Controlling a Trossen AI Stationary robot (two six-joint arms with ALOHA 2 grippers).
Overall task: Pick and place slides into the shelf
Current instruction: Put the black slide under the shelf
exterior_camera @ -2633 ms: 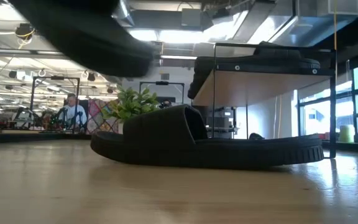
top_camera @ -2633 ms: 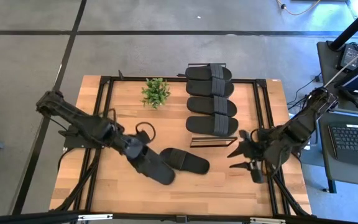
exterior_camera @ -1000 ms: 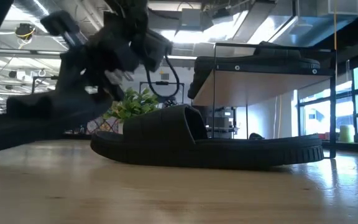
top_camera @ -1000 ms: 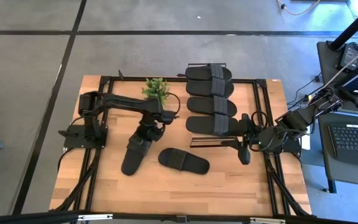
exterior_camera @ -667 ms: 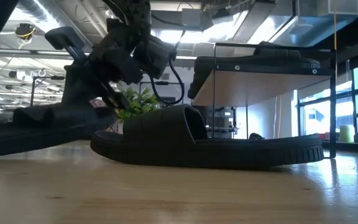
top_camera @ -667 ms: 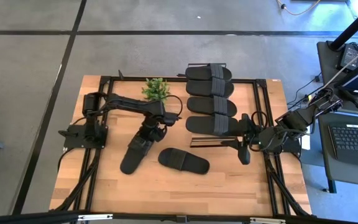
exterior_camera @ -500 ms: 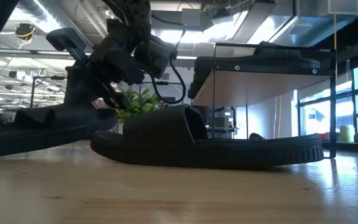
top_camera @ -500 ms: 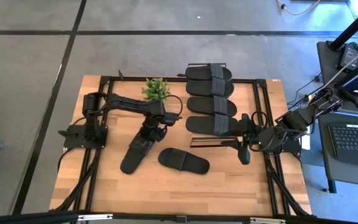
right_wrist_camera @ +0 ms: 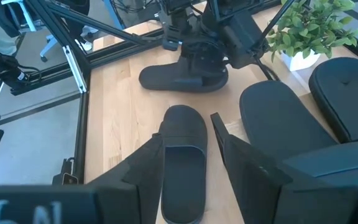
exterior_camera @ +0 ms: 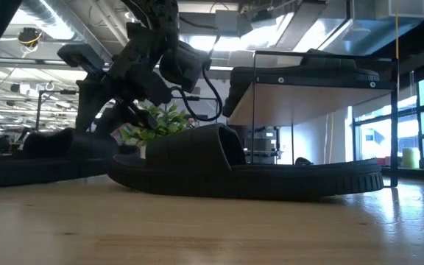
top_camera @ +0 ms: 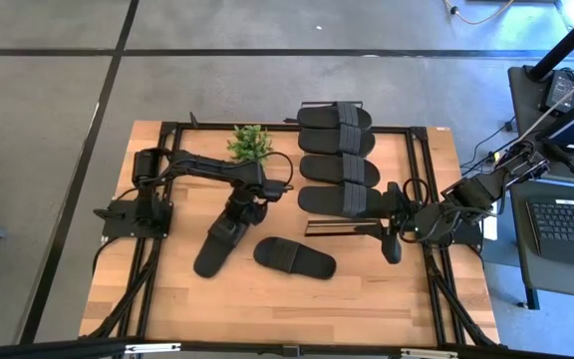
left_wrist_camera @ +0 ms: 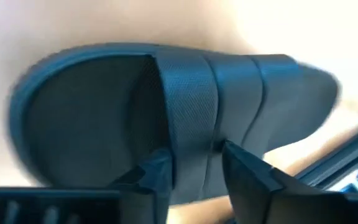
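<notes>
One black slide lies flat on the table at centre left, and its ribbed strap fills the left wrist view. My left gripper points down over the strap end, open, one finger on each side of the strap. A second slide lies on its sole at mid table. The shelf at the back right carries four slides on its top board. To the right of the shelf, above the table, my right gripper is open and holds nothing. My left gripper comes from above, slanting down, with its fingers on either side of the strap's near edge. There is a gap around the strap, and I cannot tell whether either finger touches it. The slide rests on the table on its sole.
A small potted plant stands at the back, between the left arm and the shelf. Black frame rails run along the table's left and right sides. Bare wood lies along the near edge.
My left gripper has sunk a good way and set its slide down. The slide hung tilted with one end up, and now lies flat on the table. The fingers have opened and let go of the strap.
</notes>
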